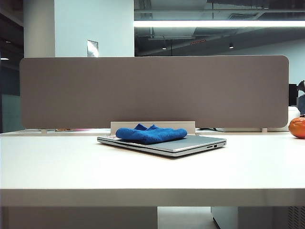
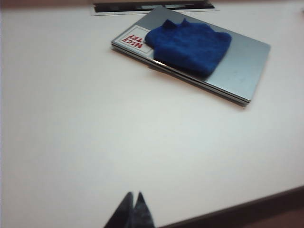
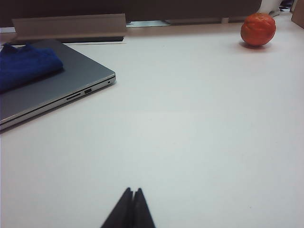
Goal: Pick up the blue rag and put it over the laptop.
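The left gripper (image 2: 132,202) hangs pinched closed and empty above the bare white table (image 2: 71,123), well short of the laptop (image 2: 242,61). The right gripper (image 3: 131,195) is likewise closed and empty over open tabletop. Farther on, the blue rag (image 1: 151,133) lies bunched on the closed laptop's lid, beside its sticker (image 2: 133,40). An orange fruit (image 3: 258,29) sits far off near the grey divider (image 1: 152,90).
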Motion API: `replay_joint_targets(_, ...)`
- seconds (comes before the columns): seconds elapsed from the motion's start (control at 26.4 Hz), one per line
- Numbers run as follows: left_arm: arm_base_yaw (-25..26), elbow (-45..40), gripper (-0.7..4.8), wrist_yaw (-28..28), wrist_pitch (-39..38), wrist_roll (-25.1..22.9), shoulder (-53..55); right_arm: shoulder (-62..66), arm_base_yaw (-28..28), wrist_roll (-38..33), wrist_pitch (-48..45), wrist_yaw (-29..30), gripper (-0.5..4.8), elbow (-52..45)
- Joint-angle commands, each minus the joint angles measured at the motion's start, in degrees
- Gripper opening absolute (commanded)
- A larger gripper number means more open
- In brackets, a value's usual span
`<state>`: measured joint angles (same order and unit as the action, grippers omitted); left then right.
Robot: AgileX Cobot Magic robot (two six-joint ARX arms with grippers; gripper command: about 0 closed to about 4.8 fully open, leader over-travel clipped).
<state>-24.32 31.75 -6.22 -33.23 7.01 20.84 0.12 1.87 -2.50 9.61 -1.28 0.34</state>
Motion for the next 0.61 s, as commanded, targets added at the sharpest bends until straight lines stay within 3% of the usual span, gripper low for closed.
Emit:
replay_joint_targets(0.04,3.74,-0.61,-0.06,-0.59,1.18,-0.98,-0.02,-0.13,-0.02,0.17,-0.57,-0.11,-0.05,-0.31)
replay_joint_targets(0.19,9.60,-3.41,-0.06,-0.59,4.72,-1.01,-0.24,-0.13,-0.02,0.17,-0.57,-0.11,-0.05,-0.31)
replay_joint_targets(0.27,14.75,-8.66,-0.06,0.04,13.73,-0.50,-1.55,-0.13,-0.02,0.17,-0.52,-0.11,-0.05,-0.31)
replay_joint_targets(0.61,18.93,-22.21,-0.06,0.17,31.45,-0.92,-8.81,-0.13,-0.02,0.17,-0.42,-0.11,-0.05,-0.31)
